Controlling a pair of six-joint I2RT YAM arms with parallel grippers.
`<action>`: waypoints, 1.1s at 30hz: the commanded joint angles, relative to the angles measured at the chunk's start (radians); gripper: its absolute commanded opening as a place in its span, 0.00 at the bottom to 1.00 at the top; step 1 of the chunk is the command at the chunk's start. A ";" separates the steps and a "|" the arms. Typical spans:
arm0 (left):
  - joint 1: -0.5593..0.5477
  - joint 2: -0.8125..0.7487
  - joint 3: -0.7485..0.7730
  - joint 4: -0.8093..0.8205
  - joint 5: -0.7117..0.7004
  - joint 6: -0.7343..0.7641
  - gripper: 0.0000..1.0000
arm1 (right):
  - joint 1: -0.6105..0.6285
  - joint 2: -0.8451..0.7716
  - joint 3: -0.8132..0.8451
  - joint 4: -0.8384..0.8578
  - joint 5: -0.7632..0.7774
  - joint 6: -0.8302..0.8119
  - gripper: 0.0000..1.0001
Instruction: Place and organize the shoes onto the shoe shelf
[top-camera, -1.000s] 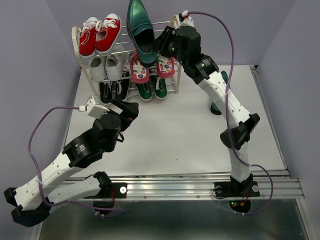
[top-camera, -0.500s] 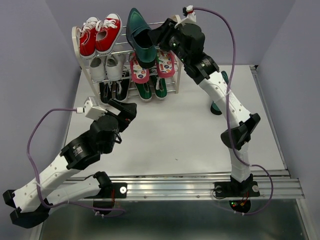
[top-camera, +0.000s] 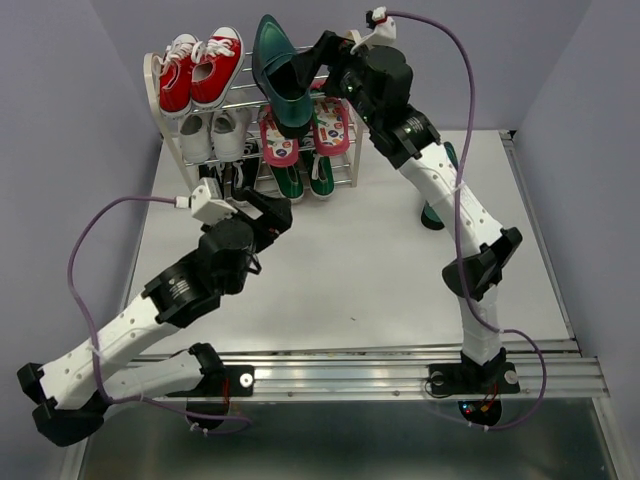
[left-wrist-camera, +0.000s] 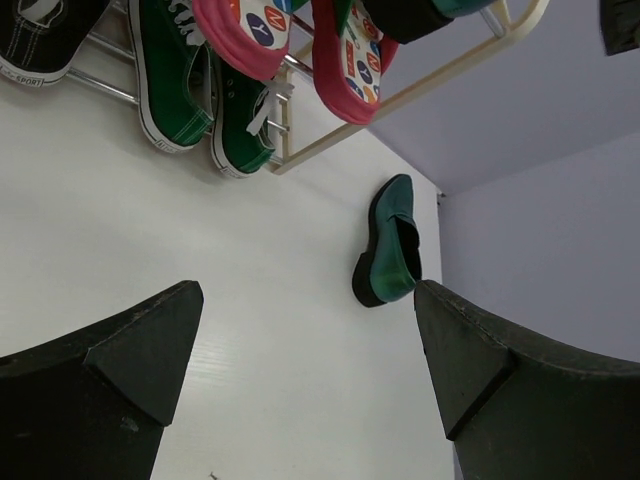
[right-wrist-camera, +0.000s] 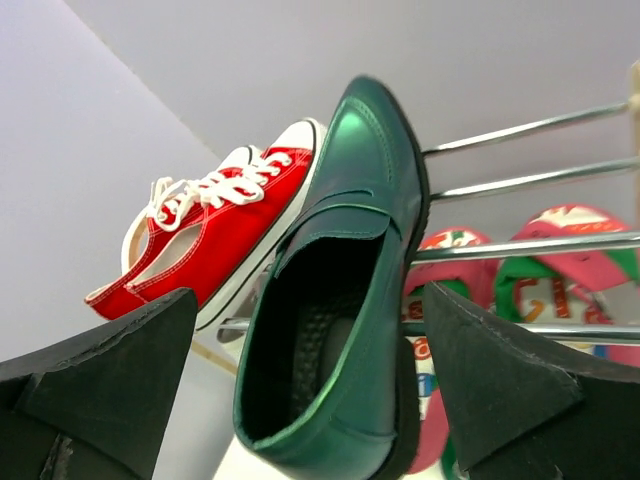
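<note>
The shoe shelf (top-camera: 156, 80) stands at the back of the table. One dark teal dress shoe (top-camera: 278, 75) lies on its top rods (right-wrist-camera: 520, 180), heel hanging over the front. My right gripper (top-camera: 312, 72) is open, a finger on each side of that shoe's (right-wrist-camera: 340, 300) heel with gaps showing. The other teal dress shoe (left-wrist-camera: 390, 240) lies on the table to the right of the shelf, partly hidden behind the right arm in the top view. Pink flip-flops (top-camera: 280, 140) sit on the middle tier, green sneakers (top-camera: 290, 182) on the bottom. My left gripper (left-wrist-camera: 310, 340) hovers open and empty over the table.
Red sneakers (top-camera: 200, 70) fill the left of the top tier, white sneakers (top-camera: 210, 135) sit below them, and black shoes (top-camera: 215, 182) are at the bottom left. Purple walls close in behind and on both sides. The shelf's cream side frame (left-wrist-camera: 400, 90) is near the left gripper.
My right gripper has opened and let go of the teal dress shoe, which now rests on the top tier. The left arm has moved forward and right, toward the shelf.
</note>
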 joint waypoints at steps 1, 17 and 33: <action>-0.003 0.086 0.050 0.128 0.012 0.142 0.99 | -0.003 -0.158 0.003 0.083 0.081 -0.123 1.00; 0.307 0.509 0.316 0.422 0.484 0.376 0.99 | -0.052 -0.621 -0.730 0.000 0.660 -0.242 1.00; 0.448 0.724 0.527 0.484 0.574 0.432 0.98 | -0.118 -0.669 -0.873 -0.002 0.672 -0.248 1.00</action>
